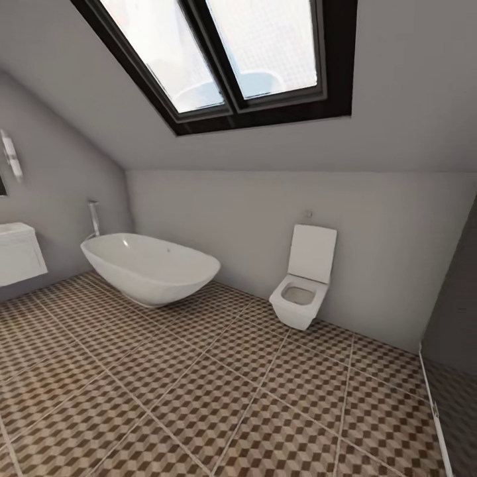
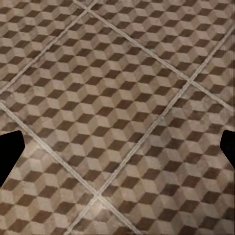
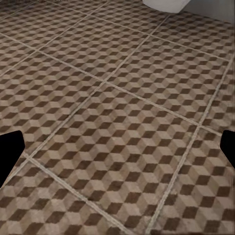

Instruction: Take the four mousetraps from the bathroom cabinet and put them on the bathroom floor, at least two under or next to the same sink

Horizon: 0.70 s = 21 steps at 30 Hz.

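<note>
Cube-patterned bathroom floor [image 1: 199, 397] stretches past a white bathtub [image 1: 149, 268] and toilet [image 1: 301, 291]. Left end effector [image 2: 117, 147] and right end effector [image 3: 117, 147] hang above tiles, fingers spread wide.

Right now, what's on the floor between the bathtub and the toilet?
In the head view, only patterned bathroom floor lies between the bathtub and the toilet.

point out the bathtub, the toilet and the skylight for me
bathtub [image 1: 149, 268], head view, on its white outer side wall below the rim
toilet [image 1: 299, 301], head view, on the front of the bowl
skylight [image 1: 265, 40], head view, on the right glass pane
</note>
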Tool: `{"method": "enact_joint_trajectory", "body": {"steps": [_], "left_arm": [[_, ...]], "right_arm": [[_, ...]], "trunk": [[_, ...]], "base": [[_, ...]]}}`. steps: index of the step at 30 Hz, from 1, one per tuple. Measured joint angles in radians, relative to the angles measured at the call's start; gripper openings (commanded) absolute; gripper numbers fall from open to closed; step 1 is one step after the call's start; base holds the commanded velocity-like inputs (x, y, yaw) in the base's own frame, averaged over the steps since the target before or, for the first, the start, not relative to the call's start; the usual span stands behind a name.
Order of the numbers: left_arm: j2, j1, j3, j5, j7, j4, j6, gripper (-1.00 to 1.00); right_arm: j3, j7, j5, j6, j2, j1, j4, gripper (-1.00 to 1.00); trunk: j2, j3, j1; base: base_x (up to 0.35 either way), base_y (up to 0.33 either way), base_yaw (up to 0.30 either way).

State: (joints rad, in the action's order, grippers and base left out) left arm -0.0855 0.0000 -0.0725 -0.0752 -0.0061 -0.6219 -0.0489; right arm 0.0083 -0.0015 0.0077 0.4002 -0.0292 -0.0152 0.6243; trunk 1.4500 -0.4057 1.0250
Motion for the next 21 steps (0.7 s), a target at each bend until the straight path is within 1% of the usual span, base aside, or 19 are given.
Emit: {"method": "enact_joint_trajectory", "body": {"steps": [21], "left_arm": [[0.001,0.0,0.0,0.0,0.0,0.001,0.0,1.0]], "right_arm": [[-0.001,0.0,0.0,0.0,0.0,0.0,0.0,1.0]], "trunk": [[0.0,0.014,0.0]], "base": [[0.0,0.0,-0.239]]}}
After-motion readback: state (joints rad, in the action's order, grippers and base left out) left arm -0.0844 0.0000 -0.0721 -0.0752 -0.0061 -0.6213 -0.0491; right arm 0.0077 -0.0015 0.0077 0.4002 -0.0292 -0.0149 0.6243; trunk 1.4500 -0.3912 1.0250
